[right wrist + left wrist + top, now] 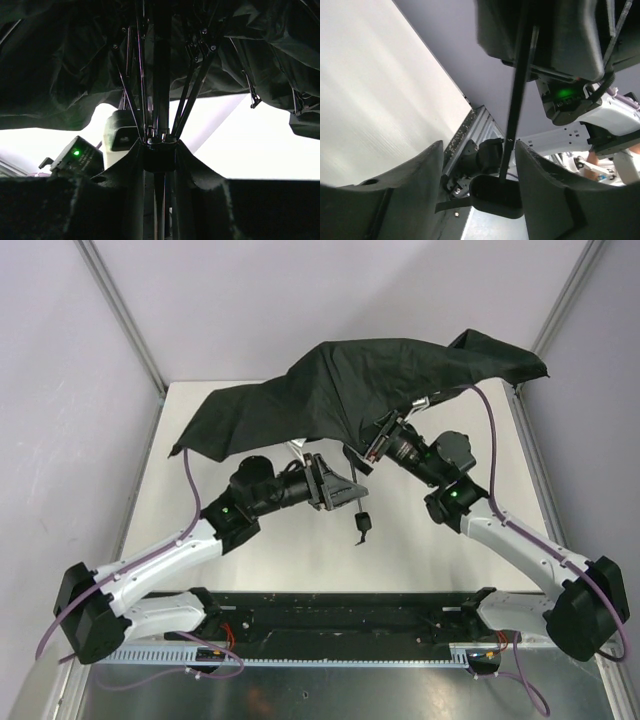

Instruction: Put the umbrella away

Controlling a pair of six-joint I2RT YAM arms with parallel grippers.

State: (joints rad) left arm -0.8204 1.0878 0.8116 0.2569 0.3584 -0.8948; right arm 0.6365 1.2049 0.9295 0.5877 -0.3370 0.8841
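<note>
The black umbrella [350, 380] hangs half open over the back of the table, its canopy draped and sagging. My right gripper [378, 446] reaches up under the canopy. In the right wrist view it [160, 150] is shut on the umbrella's black slider [160, 159], where the thin ribs [192, 95] meet the shaft. The handle [362, 522] with its strap dangles below the shaft. My left gripper [340, 488] is beside the shaft, open. In the left wrist view the handle [497, 196] and shaft [517, 90] sit between the spread fingers [415, 195], apart from the left one.
The white tabletop [260, 560] is bounded by metal frame posts [125, 315] at the back corners. A black rail [340, 612] with the arm bases runs along the near edge. The right arm's wrist with a green light [565, 94] is close above the left gripper.
</note>
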